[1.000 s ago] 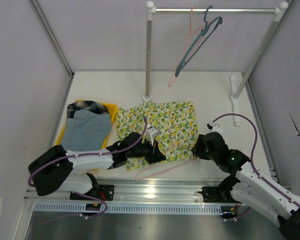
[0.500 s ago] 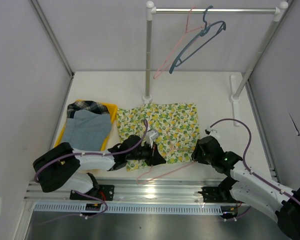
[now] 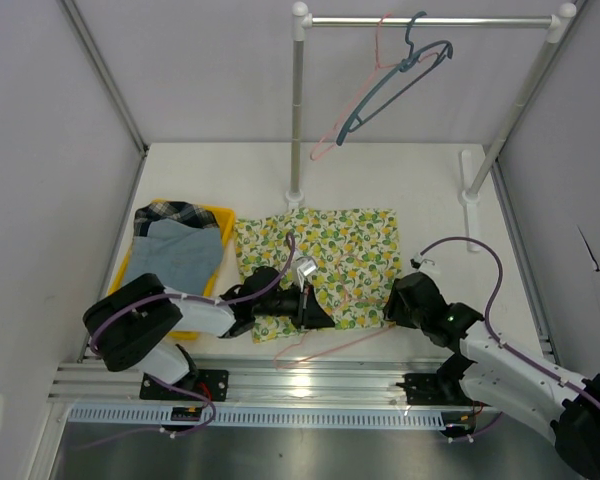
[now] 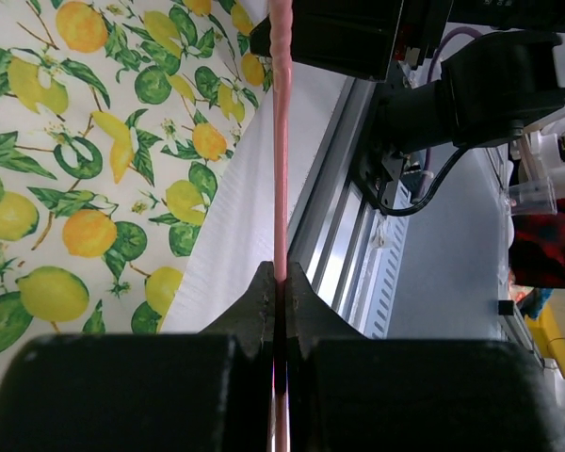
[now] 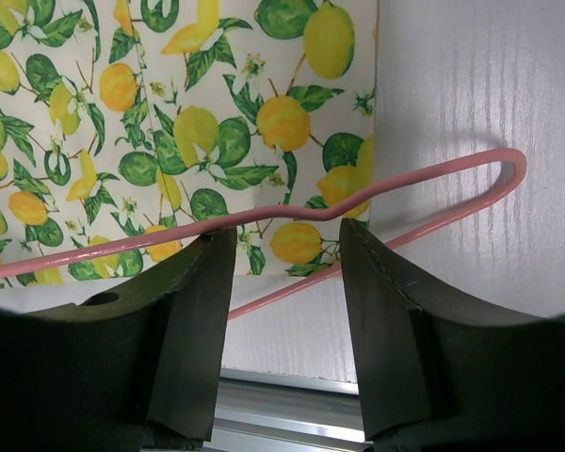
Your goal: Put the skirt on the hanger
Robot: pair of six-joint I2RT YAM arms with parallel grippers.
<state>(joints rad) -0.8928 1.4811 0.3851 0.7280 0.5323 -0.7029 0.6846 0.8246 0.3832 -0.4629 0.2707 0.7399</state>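
The skirt lies spread flat at the middle of the tabletop. The pink wire hanger lies along its near hem, partly on the cloth. The left hand, at that hem, is clamped on the hanger's wire. The right hand hovers at the skirt's near right corner, fingers apart, over the hanger's bent end.
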